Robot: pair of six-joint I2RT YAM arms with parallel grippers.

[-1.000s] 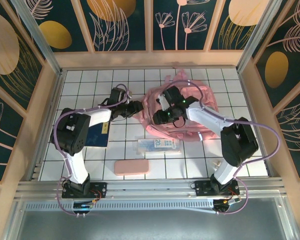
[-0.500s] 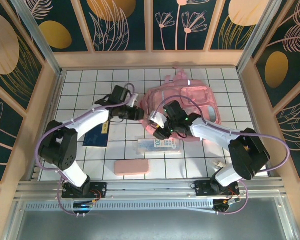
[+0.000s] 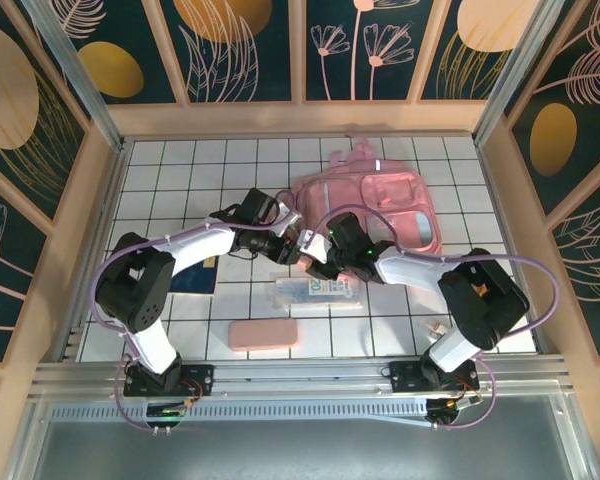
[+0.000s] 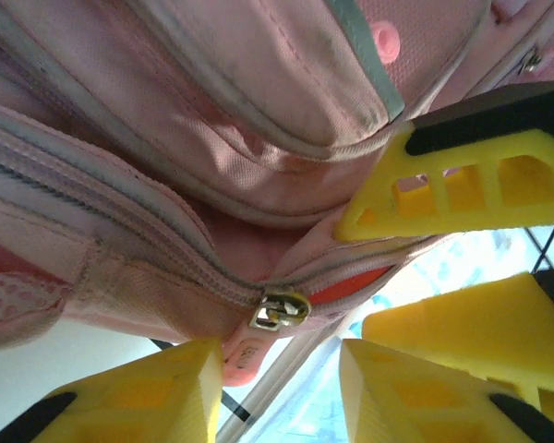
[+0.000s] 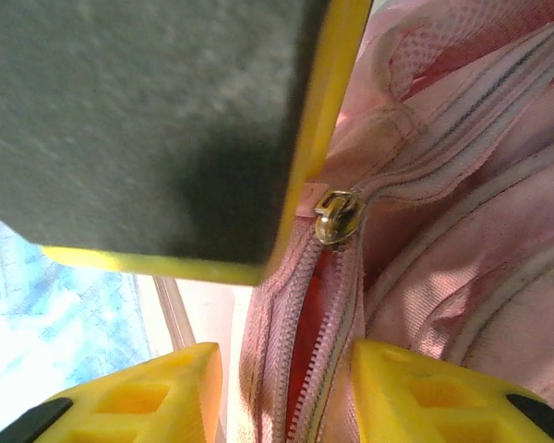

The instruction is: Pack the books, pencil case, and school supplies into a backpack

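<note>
Counter: your white tiled counter sits inside dark floral walls, and every task thing lies on it.
Book: the navy book lies flat at the left, partly under your left arm and not yet packed.
Pencil case: the pink pencil case lies flat by the near edge, well apart from the bag.
Left gripper: your left gripper is partly open and empty at the bag's near-left corner. The zipper pull sits between its fingers, ungrasped. You look placed to take the zip.
Packet: the clear packet with blue-green print lies just near of that corner.
Right gripper: your right gripper is also partly open and empty, straddling the zipper track just beside the left one, probably to part the opening.
Backpack: the backpack lies flat right of centre. Its zip is partly parted and red-orange lining shows in the gap. Nothing packed is visible inside, so loading seems not yet begun.
</note>
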